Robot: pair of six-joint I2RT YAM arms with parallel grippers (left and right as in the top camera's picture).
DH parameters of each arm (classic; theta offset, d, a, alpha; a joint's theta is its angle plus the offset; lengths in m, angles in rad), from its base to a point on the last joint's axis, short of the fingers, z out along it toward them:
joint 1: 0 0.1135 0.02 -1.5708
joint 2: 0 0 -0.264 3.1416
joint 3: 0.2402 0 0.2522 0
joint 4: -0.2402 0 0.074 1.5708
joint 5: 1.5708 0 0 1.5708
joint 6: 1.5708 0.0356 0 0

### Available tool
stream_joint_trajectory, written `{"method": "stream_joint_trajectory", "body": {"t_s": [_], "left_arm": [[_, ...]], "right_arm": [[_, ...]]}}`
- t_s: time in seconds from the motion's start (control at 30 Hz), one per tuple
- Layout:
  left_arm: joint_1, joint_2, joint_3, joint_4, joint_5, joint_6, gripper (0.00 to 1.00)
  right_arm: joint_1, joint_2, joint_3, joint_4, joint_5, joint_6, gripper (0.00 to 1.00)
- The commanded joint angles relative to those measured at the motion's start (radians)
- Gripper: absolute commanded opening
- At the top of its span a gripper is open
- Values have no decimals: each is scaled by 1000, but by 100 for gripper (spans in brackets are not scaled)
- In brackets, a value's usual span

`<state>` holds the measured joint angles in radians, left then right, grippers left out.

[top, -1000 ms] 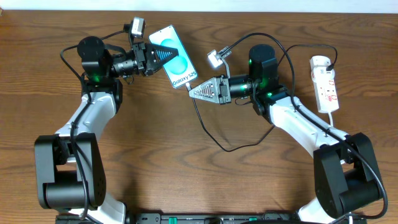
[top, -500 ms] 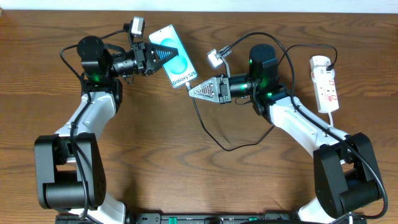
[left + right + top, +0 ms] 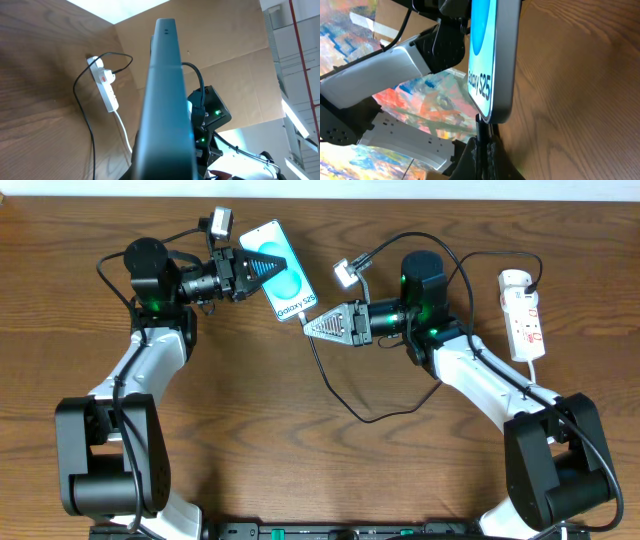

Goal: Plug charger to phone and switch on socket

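Unchanged from a second ago: arms, phone and cable all in the same places. Left gripper (image 3: 266,268) shut across the upper half of the phone (image 3: 292,295), screen up with its "Galaxy S25" text readable from overhead, near the far edge of the table (image 3: 300,470) and a little left of the middle. Seen edge-on from the left wrist, as a dark slab (image 3: 167,100) filling the centre.

Right gripper (image 3: 312,328) closed tight on the connector end of the charger (image 3: 340,395), right at the phone's lower edge. From the right wrist, connector tip (image 3: 481,125) touching the bottom edge of the phone (image 3: 492,60); impossible to tell whether fully seated. Rest of the thin black cable looping loosely over the wood toward the near side, then curving back toward the right arm.

Socket (image 3: 523,315) flat near the right edge, toward the far right corner, well apart from both grippers; also visible from the left wrist (image 3: 104,85) with its red switch.
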<state>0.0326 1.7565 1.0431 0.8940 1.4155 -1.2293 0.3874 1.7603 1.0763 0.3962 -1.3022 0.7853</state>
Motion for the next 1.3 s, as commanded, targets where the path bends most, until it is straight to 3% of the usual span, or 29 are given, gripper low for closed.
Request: {"method": "stream_joint_trajectory", "body": {"t_s": [0.0,1.27], "left_arm": [[1,-10,36,8,24,21,7],[9,-10,36,9,-63,14,7]], "right_arm": [[-8,-2,6,20,-18,31,1],[-16,8,6,23,-64,29,1]]}}
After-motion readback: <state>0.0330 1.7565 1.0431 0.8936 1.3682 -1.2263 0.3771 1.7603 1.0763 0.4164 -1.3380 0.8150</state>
